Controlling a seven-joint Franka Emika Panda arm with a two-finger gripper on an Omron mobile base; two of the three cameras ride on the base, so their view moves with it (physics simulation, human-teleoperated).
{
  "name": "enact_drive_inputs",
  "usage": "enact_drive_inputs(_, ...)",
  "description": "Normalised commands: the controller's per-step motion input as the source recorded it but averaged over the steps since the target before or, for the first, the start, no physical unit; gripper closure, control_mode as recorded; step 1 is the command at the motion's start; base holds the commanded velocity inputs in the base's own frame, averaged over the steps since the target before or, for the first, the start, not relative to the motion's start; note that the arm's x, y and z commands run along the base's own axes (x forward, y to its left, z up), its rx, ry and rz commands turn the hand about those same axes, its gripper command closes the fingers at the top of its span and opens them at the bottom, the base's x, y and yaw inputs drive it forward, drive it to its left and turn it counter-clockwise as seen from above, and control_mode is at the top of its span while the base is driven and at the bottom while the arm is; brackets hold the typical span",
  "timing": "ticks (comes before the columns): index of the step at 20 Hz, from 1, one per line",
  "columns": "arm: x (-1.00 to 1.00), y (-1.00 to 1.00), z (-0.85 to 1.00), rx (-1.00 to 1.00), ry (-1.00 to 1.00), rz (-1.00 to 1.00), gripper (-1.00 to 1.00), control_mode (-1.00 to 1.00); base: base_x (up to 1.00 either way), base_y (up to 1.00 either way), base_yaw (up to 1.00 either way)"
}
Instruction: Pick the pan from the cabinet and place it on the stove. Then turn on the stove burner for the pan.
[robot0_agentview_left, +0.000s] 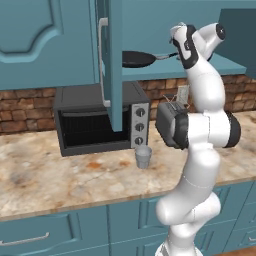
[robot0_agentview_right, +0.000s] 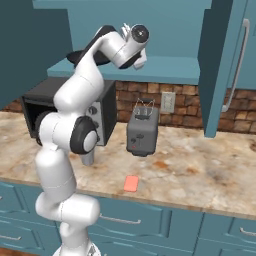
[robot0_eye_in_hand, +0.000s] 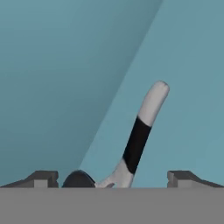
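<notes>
My arm reached up into the open teal cabinet (robot0_agentview_left: 60, 45), whose doors stood swung out on either side, one edge-on with its long silver bar handle (robot0_agentview_left: 103, 62) facing the left base camera. The pan (robot0_agentview_left: 137, 59) lay flat on the cabinet's shelf (robot0_agentview_right: 170, 70), black and shallow, its thin handle (robot0_agentview_left: 165, 56) pointing toward my wrist. In the hand view my tool (robot0_eye_in_hand: 113, 181) looked along that shelf: the pan's handle (robot0_eye_in_hand: 142, 131) rose between the two dark fingertips (robot0_eye_in_hand: 41, 178), grey at the far end with a black band in the middle, and a sliver of the pan's dark rim showed at its base. The fingers stood wide apart, one on each side of the handle and clear of it, gripping nothing. Whether the tips were level with the handle or above it, I could not tell from these views. Below the cabinet, on the mottled stone desk (robot0_agentview_left: 60, 180), sat a black toaster oven against the brick wall, with a small grey cup (robot0_agentview_left: 143, 157) just in front of its control panel. A grey toaster (robot0_agentview_right: 142, 131) stood farther along the desk near a wall outlet (robot0_agentview_right: 168, 102), and a small flat orange-red piece (robot0_agentview_right: 131, 183) lay near the desk's front edge, well apart from the toaster. Teal drawers (robot0_agentview_left: 45, 235) ran beneath the desk.
</notes>
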Motion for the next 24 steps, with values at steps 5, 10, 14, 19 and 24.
enact_drive_inputs(5, 0.44, 0.0, -0.41, -0.03, 0.03, 0.0, -1.0, -1.0, 0.0, 0.0, 0.0)
enact_drive_inputs(10, 0.4, 0.0, -0.39, 0.0, 0.0, 0.0, -1.0, -1.0, 0.0, 0.0, 0.0)
enact_drive_inputs(14, 0.38, 0.0, -0.38, 0.0, 0.0, 0.0, -1.0, -1.0, 0.0, 0.0, 0.0)
enact_drive_inputs(19, 0.4, 0.0, -0.39, 0.0, -0.02, 0.0, -1.0, -1.0, 0.0, 0.0, 0.0)
enact_drive_inputs(24, 0.4, 0.0, -0.35, 0.0, -0.03, 0.0, -1.0, -1.0, 0.0, 0.0, 0.0)
